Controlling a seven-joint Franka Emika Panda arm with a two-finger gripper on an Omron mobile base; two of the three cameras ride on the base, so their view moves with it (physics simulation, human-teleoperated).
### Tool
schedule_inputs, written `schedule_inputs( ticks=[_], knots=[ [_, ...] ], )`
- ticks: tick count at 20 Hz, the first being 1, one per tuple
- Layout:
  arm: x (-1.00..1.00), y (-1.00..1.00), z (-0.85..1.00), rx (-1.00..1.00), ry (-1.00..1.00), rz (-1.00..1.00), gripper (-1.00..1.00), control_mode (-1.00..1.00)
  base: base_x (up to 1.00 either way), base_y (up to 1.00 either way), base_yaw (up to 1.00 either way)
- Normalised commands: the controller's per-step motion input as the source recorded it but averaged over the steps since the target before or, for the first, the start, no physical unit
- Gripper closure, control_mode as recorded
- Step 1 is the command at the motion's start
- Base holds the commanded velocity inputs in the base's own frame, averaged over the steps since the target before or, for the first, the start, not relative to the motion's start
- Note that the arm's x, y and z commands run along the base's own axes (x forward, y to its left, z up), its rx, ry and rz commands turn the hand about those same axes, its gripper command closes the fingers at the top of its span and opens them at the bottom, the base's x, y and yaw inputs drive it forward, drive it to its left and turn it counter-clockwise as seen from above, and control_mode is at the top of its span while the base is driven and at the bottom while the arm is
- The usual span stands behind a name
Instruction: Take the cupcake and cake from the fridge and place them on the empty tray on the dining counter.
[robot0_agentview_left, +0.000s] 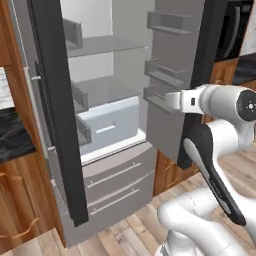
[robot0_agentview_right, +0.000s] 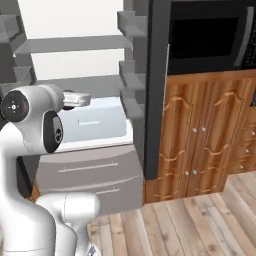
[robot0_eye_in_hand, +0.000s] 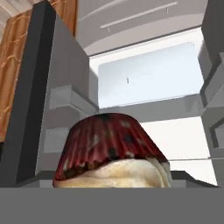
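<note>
The cupcake (robot0_eye_in_hand: 109, 148), with a dark red-brown wrapper and a tan top, looms large at the bottom of the hand view and hides the fingertips. It hangs in the air in front of the open fridge (robot0_agentview_left: 105, 45), so my gripper (robot0_agentview_left: 169, 100) is shut on it. The hand (robot0_agentview_right: 82, 100) points toward the white interior at the height of the lower shelf, just outside the opening. This view is rolled upside down, with the fridge drawers at its top. The cake, the tray and the dining counter are out of view.
The left fridge door (robot0_agentview_left: 55, 100) and the right door with its bins (robot0_agentview_left: 165, 75) both stand open beside the hand. A white crisper drawer (robot0_agentview_left: 107, 125) sits under the shelves. Wooden cabinets (robot0_agentview_right: 200, 135) and a black oven (robot0_agentview_right: 205, 40) stand to the right.
</note>
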Motion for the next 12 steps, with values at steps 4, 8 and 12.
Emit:
schedule_inputs(
  ticks=[4,8,12],
  knots=[
    [0.00,0.00,0.00,0.00,0.00,0.00,1.00,1.00,-0.45,0.58,-0.42],
    [0.00,0.00,0.00,0.00,0.00,0.00,1.00,1.00,-0.87,0.12,-0.40],
    [0.00,0.00,0.00,0.00,0.00,0.00,1.00,1.00,-0.99,-0.01,-0.42]
  ],
)
